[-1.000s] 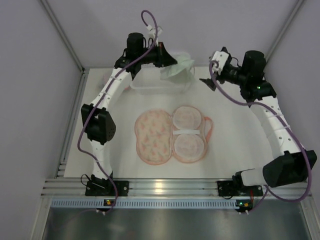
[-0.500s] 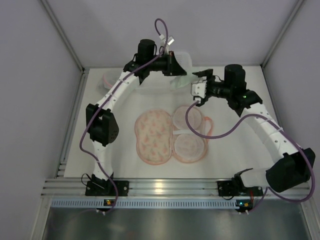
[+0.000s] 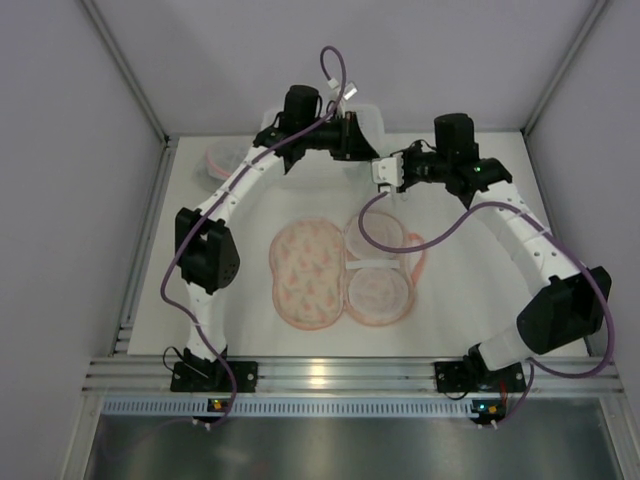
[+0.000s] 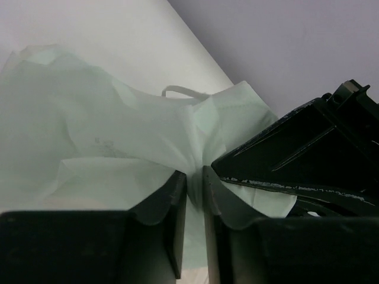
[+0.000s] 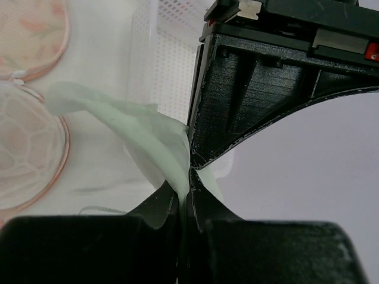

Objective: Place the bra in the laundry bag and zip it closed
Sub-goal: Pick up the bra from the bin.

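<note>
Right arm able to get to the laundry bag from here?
Probably yes: the laundry bag lies open close to the right end effector, no obstacle between. But both it and the left end effector pinch the bra.

The white surface carries 3 things. Around its middle lies a peach-pink flower-printed mesh laundry bag, opened flat. Its 1 patterned, peanut-shaped half lies toward the left edge. The other half shows 2 round cups with a white strap across them, and a pink zip edge loops out toward the right edge. A translucent white perforated plastic basket stands at the far edge, near centre. A small clear pink-rimmed item, too small to identify, sits near the far left corner.
</note>
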`<control>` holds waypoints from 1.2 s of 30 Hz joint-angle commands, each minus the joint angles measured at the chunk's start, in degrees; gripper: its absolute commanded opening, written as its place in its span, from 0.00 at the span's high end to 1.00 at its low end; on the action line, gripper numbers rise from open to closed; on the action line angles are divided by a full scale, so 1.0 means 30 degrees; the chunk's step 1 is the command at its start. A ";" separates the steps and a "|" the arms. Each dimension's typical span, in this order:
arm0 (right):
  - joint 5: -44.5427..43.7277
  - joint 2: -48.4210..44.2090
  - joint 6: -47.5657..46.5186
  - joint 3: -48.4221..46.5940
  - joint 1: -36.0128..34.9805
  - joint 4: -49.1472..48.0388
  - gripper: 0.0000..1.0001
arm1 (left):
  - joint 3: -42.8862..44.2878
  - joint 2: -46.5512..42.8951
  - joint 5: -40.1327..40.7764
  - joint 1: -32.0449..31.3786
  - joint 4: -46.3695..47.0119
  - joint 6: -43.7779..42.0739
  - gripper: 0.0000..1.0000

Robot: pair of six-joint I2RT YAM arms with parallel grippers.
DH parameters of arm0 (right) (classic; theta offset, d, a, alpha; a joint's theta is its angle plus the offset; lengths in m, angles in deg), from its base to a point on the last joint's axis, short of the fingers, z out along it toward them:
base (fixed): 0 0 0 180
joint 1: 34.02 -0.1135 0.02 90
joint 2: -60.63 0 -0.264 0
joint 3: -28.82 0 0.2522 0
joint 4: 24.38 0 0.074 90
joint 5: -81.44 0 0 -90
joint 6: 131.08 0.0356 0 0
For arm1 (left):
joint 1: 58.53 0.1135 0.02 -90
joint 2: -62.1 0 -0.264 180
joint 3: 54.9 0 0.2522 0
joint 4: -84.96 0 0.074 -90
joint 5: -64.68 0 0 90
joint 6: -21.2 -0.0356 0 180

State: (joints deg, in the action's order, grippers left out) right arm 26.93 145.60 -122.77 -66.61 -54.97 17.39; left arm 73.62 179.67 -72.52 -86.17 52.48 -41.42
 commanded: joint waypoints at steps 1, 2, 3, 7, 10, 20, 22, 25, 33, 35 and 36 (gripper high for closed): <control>0.0359 0.0387 0.0742 -0.1981 0.0009 0.1265 1.00 | -0.0051 -0.1546 -0.0177 -0.0016 -0.0291 -0.0654 0.74; 0.0446 0.0417 0.1326 -0.2218 0.0098 0.1501 1.00 | -0.0021 -0.1721 -0.0059 0.0100 -0.0322 -0.0832 0.69; 0.0476 0.0475 0.2028 -0.2627 0.0215 0.1938 1.00 | 0.0124 -0.1954 0.0348 0.0246 -0.0293 -0.1037 0.56; 0.0506 0.0067 0.4691 -0.3011 0.0450 0.2001 1.00 | 0.0711 -0.2249 0.1405 0.1154 -0.0293 -0.1391 0.43; 0.0418 -0.0344 0.5198 -0.2691 0.0538 0.2788 1.00 | 0.0887 -0.2542 0.1642 0.2149 -0.0322 -0.1770 0.39; 0.0943 -0.0079 1.1345 -0.3070 0.0800 0.2915 1.00 | -0.2152 -0.4738 -0.1199 0.2269 -0.0703 -0.6395 0.37; 0.1296 -0.0198 1.2633 -0.3274 0.1123 0.2675 1.00 | -0.2743 -0.5351 -0.1463 0.2066 -0.0703 -0.6896 0.36; 0.1443 -0.0315 1.3660 -0.3597 0.1124 0.2734 1.00 | -0.3272 -0.5793 -0.2253 0.1627 -0.0732 -0.7630 0.35; 0.0975 -0.0228 1.4396 -0.3803 0.1124 0.3437 1.00 | -0.3682 -0.6350 -0.2053 0.0250 -0.0703 -0.8947 0.29; 0.0887 -0.0140 1.4515 -0.3861 0.1124 0.3379 1.00 | -0.3946 -0.6352 -0.0566 -0.0424 -0.0703 -1.0173 0.29; 0.0655 -0.0110 1.4544 -0.3977 0.1066 0.3407 1.00 | -0.3947 -0.6177 -0.0208 -0.0629 -0.0703 -1.0412 0.29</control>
State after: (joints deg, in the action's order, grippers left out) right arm 28.76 146.28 -81.09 -75.37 -51.91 27.16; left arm 62.61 163.70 -76.52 -86.08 49.66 -67.21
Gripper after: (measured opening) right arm 0.019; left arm 0.704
